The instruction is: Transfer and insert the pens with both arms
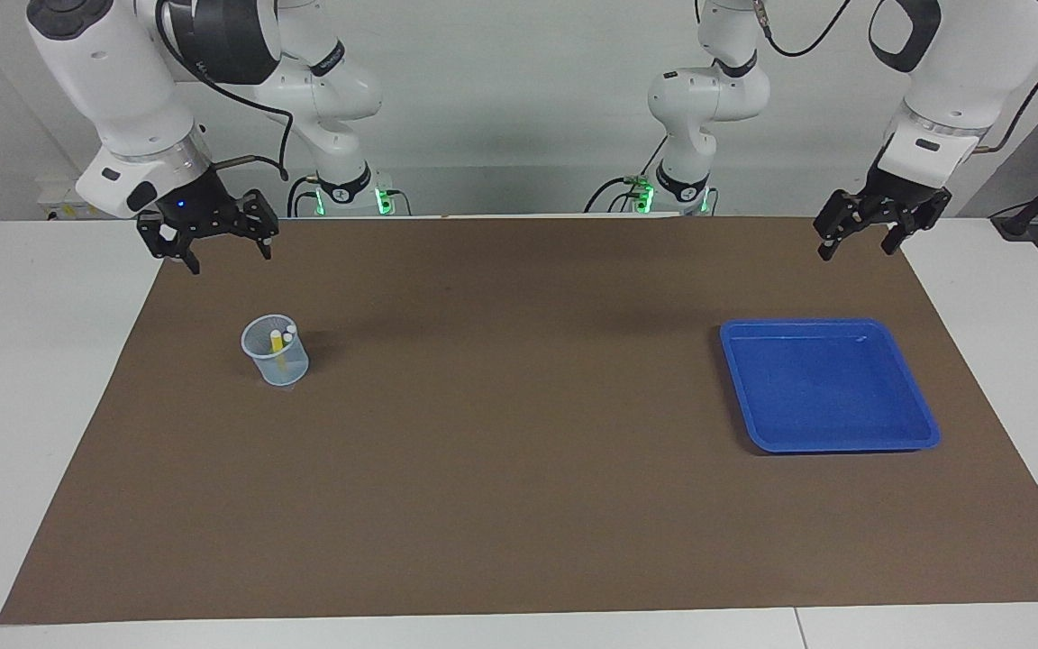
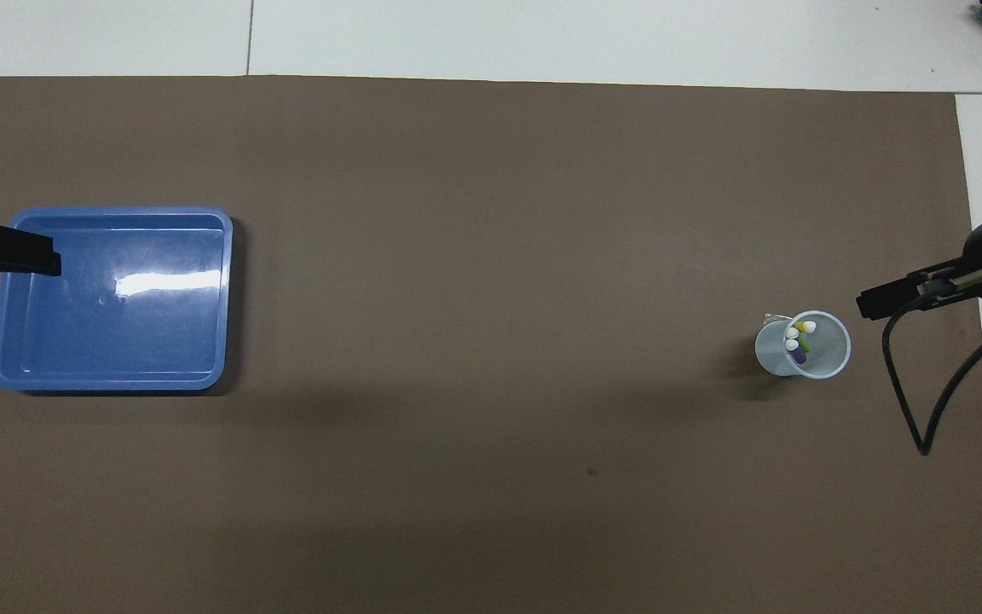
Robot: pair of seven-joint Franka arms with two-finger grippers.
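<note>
— Where were the pens?
— All three stood in the clear cup on the brown mat, toward the right arm's end of the tabletop.
— And the grippers?
— The right gripper hung over the mat's edge near the cup, fingers spread, holding nothing. The left gripper hung likewise, spread and unladen, with the blue tray on the mat near it.

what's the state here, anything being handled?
Nothing is held. All three pens stand in the clear cup toward the right arm's end of the table, pale ends up. The blue tray toward the left arm's end holds nothing. The right gripper hangs above the brown mat's edge near the cup, fingers open. The left gripper hangs open likewise at its own end.
</note>
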